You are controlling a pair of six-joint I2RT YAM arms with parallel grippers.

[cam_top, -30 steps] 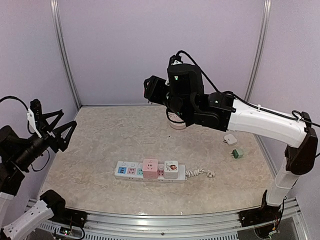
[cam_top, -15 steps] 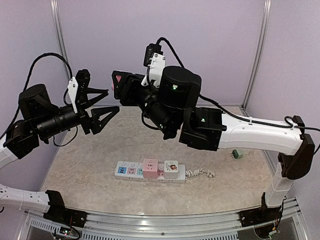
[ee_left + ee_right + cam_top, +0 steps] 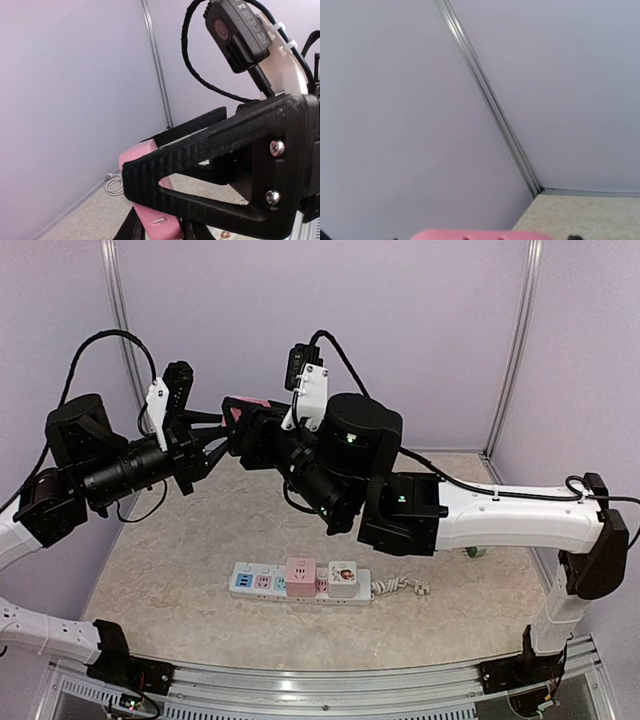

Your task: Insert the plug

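A pink plug (image 3: pixel 240 408) hangs high above the table, between my two grippers. My right gripper (image 3: pixel 250 430) reaches left from the big black wrist and is shut on it. My left gripper (image 3: pixel 218 432) comes in from the left, and its fingers are closed on the same plug. In the left wrist view one black finger (image 3: pixel 210 165) lies across the pink plug (image 3: pixel 152 217). Only the plug's top edge (image 3: pixel 480 235) shows in the right wrist view. The white power strip (image 3: pixel 258 582) lies on the table below.
On the strip sit a pink cube adapter (image 3: pixel 300 572) and a white one (image 3: pixel 343 576). Its coiled cord (image 3: pixel 398 585) ends at the right. A green plug (image 3: pixel 478 552) peeks out behind the right forearm. Purple walls and metal posts (image 3: pixel 124 330) close the cell.
My left arm swung up from the left edge to the right gripper and its jaws closed on the pink plug. The right arm rose and turned left with the plug.
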